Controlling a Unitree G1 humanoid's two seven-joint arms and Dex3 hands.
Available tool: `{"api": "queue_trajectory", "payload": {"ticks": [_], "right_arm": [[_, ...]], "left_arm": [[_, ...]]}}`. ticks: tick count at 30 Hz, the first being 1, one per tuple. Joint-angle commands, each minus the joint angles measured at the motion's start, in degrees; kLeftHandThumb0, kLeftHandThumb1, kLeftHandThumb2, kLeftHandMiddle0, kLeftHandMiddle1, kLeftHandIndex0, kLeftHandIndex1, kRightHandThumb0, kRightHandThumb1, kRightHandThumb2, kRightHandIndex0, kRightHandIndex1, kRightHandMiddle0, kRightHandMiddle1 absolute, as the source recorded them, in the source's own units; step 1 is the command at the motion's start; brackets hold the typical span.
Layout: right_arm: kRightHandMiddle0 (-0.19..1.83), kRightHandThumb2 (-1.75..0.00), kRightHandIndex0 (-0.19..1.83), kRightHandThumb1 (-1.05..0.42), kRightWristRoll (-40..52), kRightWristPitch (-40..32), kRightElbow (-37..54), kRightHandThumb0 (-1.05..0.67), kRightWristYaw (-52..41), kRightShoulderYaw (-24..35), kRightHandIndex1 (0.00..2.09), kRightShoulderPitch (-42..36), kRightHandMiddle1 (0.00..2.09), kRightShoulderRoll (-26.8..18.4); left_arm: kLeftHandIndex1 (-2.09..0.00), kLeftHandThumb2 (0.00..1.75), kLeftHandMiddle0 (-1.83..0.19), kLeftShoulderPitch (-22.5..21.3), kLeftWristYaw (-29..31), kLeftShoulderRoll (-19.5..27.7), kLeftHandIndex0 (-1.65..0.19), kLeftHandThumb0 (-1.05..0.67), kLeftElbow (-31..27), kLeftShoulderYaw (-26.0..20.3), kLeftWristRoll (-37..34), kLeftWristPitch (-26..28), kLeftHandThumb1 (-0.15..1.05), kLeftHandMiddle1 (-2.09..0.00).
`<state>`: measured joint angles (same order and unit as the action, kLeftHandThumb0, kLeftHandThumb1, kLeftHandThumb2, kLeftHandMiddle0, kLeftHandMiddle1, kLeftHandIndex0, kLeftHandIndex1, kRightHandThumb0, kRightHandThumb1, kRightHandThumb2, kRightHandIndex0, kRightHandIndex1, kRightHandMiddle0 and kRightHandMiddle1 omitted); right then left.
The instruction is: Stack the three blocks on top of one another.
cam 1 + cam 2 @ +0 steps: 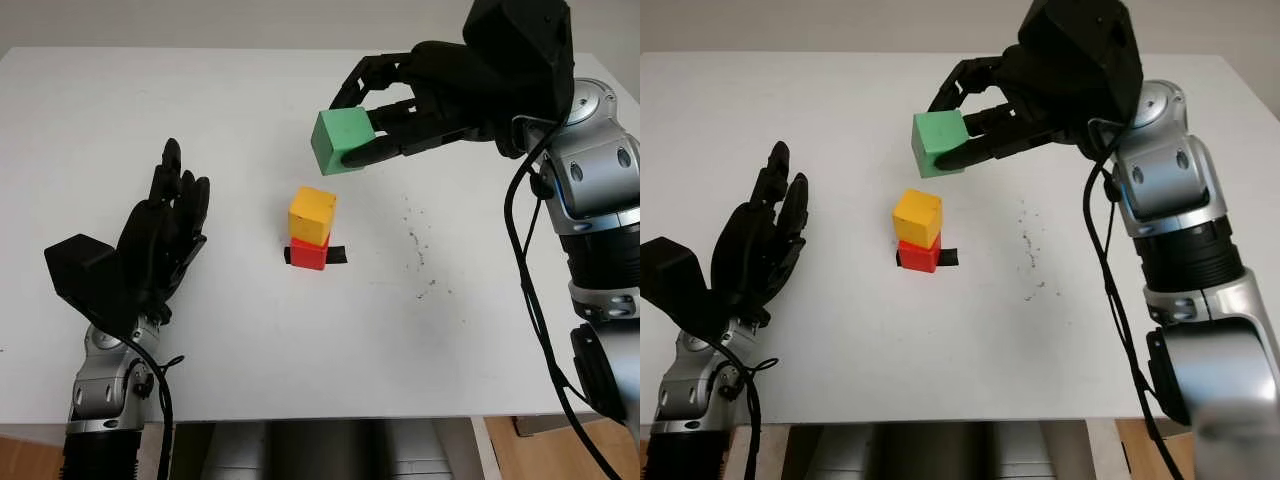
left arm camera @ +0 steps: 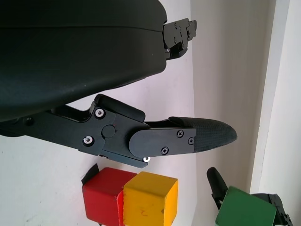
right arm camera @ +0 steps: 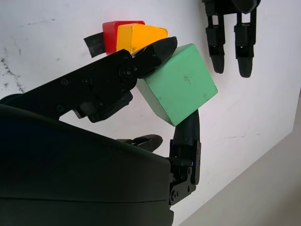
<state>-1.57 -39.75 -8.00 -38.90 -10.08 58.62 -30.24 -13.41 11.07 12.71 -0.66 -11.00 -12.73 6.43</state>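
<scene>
Left eye view has my right hand (image 1: 385,120) at upper centre-right, fingers clamped on the green block (image 1: 342,141), held in the air up and right of the stack. At frame centre the yellow block (image 1: 312,215) sits on the red block (image 1: 309,253) on the white desk (image 1: 250,340). My left hand (image 1: 165,235) is open at lower left.

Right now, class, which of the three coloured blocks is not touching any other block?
The green cube-shaped block: the right hand holds it in the air above the white table, while the yellow block sits on the red block.
</scene>
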Motion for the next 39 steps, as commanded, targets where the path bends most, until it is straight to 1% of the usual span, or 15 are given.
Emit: {"api": "queue_trajectory", "payload": {"ticks": [1, 5, 8, 11, 18, 23, 29, 39], "right_arm": [[0.12, -0.07, 0.41, -1.02, 0.56, -1.57, 2.56, -0.35, 0.75, 0.76, 0.0, -0.61, 1.81, 0.84], [0.11, -0.07, 0.35, -1.04, 1.36, -4.02, 4.31, -0.36, 1.31, 0.77, 0.0, -2.69, 1.77, 1.44], [0.14, -0.06, 0.34, -1.04, 1.59, -5.15, 5.36, -0.38, 2.24, 0.68, 0.0, -4.5, 1.75, 1.93], [0.18, -0.06, 0.36, -1.04, 1.54, -6.19, 6.66, -0.41, 3.16, 0.36, 0.01, -5.98, 1.78, 2.24], [0.19, -0.05, 0.38, -1.03, 2.31, -9.12, 10.72, -0.44, 6.01, 0.83, 0.02, -8.75, 1.88, 3.87], [0.2, -0.05, 0.38, -1.03, 3.03, -11.7, 12.98, -0.44, 8.59, 1.55, 0.01, -10.35, 1.85, 5.35], [0.22, -0.05, 0.39, -1.02, 4.82, -13.4, 14.03, -0.44, 10.24, 2.83, 0.02, -10.35, 1.79, 6.7], [0.23, -0.05, 0.41, -1.02, 6.19, -12.95, 12.45, -0.43, 11.14, 2.9, 0.03, -9.15, 1.77, 7.69]], "left_arm": [[0.0, 0.45, 0.19, -0.41, -0.38, -0.59, 0.19, -0.72, -0.09, 0.17, 0.14, -0.6, 1.05, 0.0], [0.0, 0.46, 0.19, -0.76, -0.42, -0.62, 0.19, -0.72, 0.18, 0.42, 0.29, -0.7, 1.05, 0.0], [0.0, 0.47, 0.19, -0.88, -0.55, -0.62, 0.19, -0.72, 0.38, 0.5, 0.54, -0.97, 1.05, 0.0], [0.0, 0.46, 0.19, -0.94, -0.7, -0.72, 0.19, -0.73, 0.52, 0.44, 0.51, -0.89, 1.05, 0.0], [0.0, 0.45, 0.19, -0.94, -0.69, -0.73, 0.19, -0.73, 0.81, 0.39, 0.49, -1.4, 1.05, 0.0], [0.0, 0.46, 0.19, -1.13, -0.87, -0.79, 0.19, -0.72, 1.1, 0.43, 0.6, -1.48, 1.05, 0.0], [0.0, 0.45, 0.19, -1.34, -0.92, -1.05, 0.19, -0.72, 1.71, 0.43, 0.54, -2.09, 1.05, 0.0], [0.0, 0.44, 0.19, -0.91, -1.11, -1.08, 0.19, -0.73, 1.57, 0.4, 0.41, -2.08, 1.05, 0.0]]}}
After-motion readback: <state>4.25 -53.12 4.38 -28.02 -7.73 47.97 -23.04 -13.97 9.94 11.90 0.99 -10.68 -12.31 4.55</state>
